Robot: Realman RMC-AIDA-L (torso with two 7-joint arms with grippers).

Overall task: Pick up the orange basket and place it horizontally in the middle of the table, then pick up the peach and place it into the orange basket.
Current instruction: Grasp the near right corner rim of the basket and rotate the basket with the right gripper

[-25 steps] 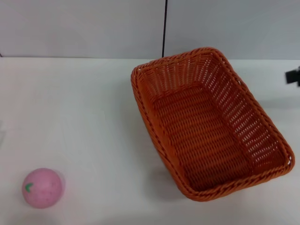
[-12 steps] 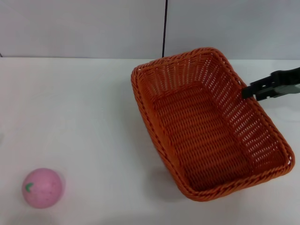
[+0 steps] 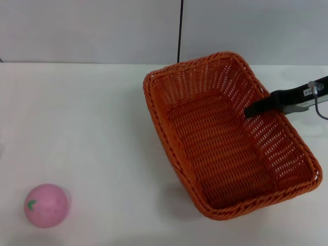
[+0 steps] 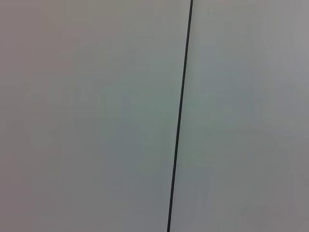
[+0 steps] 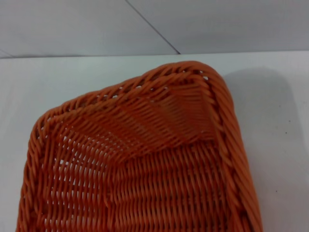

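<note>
While the orange basket (image 3: 229,134) sits askew right of centre on the surface (image 3: 92,123), the right claw (image 3: 248,111) has reached farther over its right rim; I cannot tell its state. Peach (image 3: 46,205) rests near-left.

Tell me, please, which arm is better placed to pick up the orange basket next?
The right. The right gripper already reaches over the orange basket's right rim, while the left arm is out of the head view, its camera facing only wall.

Right gripper (image 3: 251,110) arm cut off; fingers' gap unclear.
</note>
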